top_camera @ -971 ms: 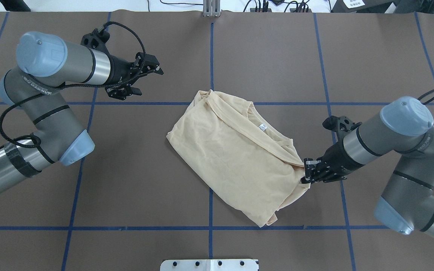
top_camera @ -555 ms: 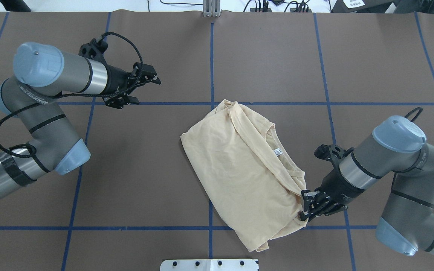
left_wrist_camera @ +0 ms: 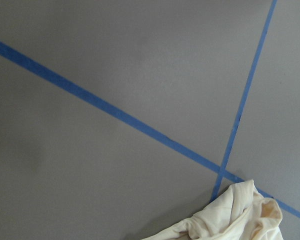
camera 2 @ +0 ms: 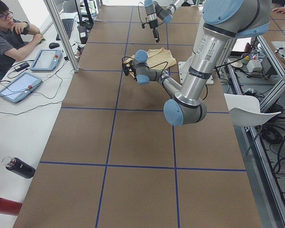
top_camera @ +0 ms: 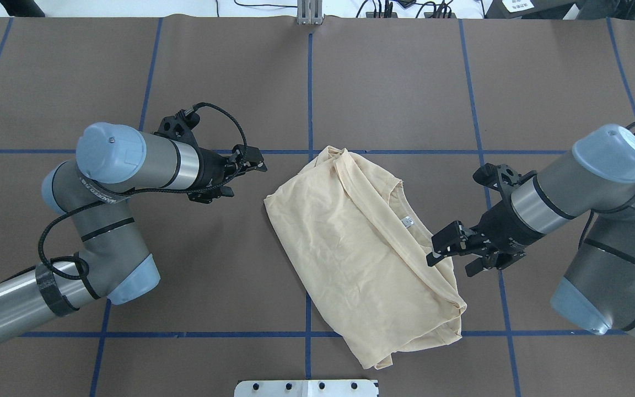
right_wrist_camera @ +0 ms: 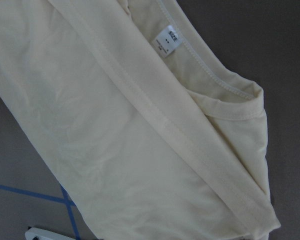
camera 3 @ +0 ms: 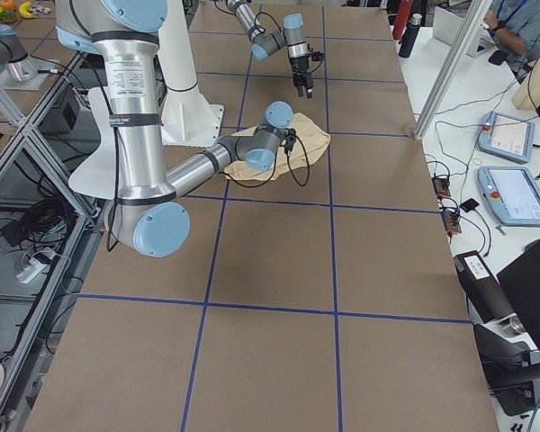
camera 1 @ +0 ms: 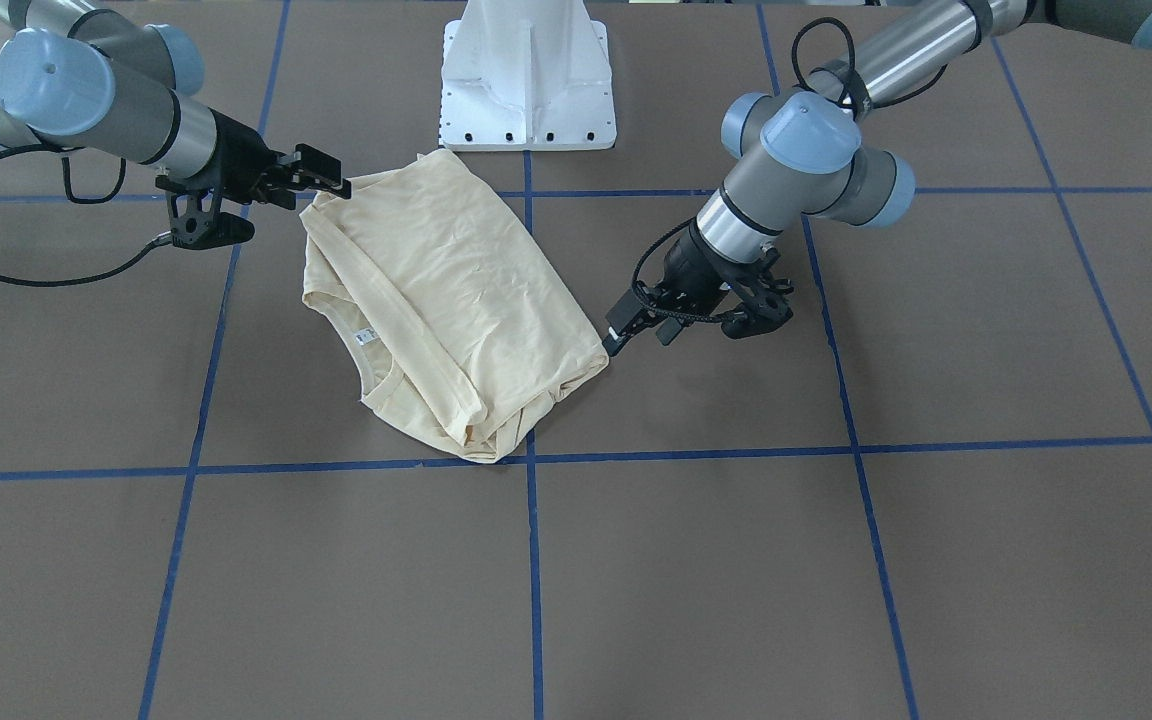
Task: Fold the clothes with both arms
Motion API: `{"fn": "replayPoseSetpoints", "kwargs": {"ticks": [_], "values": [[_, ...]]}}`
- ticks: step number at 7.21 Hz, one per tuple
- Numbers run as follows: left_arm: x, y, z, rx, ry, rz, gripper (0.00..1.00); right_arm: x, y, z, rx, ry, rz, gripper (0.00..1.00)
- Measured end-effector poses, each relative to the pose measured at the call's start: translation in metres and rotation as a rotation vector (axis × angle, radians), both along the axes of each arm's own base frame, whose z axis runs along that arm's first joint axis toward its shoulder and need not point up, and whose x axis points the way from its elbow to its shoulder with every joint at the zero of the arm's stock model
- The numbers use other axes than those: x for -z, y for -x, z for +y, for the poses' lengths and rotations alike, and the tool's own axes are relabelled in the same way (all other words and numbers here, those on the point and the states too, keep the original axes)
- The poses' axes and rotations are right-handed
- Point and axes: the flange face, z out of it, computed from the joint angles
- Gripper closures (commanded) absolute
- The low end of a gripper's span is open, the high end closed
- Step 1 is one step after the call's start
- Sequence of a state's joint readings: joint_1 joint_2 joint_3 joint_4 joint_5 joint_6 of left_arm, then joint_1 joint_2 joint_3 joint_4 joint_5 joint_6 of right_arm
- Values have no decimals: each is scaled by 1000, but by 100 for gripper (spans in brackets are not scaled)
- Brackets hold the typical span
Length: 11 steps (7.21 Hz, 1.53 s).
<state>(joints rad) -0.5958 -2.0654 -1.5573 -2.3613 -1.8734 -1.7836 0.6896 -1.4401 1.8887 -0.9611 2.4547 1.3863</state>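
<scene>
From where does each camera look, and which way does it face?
Front-facing: across the table, facing the white pedestal base, steeply down; black left hand on view's right, right hand left, pale cream-yellow thin shirt between.
Overhead: behind the robot, looking forward and down; both hands open.
Exterior left: table's end; grey-and-silver left arm near.
Exterior right: opposite end; right arm near.
Left wrist: down at brown table, shirt corner; no arm.
Right wrist: close on shirt's white neck label; no arm.
Shared: blue tape lines in both wrist views.
</scene>
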Motion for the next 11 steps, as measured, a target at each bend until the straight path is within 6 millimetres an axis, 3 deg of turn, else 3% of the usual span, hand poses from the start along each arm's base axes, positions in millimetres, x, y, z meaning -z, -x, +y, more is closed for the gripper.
{"fn": "replayPoseSetpoints", "kwargs": {"ticks": [3,7,11], "values": [[-3,-31,-5,4,3,-29,4,22,-2,-22,-79,-48,-13,0],[-1,-58,12,-12,-3,-40,11,26,-7,-29,-98,-54,-17,0],[6,-72,13,-18,-6,-39,51,26,-15,-35,-111,-51,-18,0]]}}
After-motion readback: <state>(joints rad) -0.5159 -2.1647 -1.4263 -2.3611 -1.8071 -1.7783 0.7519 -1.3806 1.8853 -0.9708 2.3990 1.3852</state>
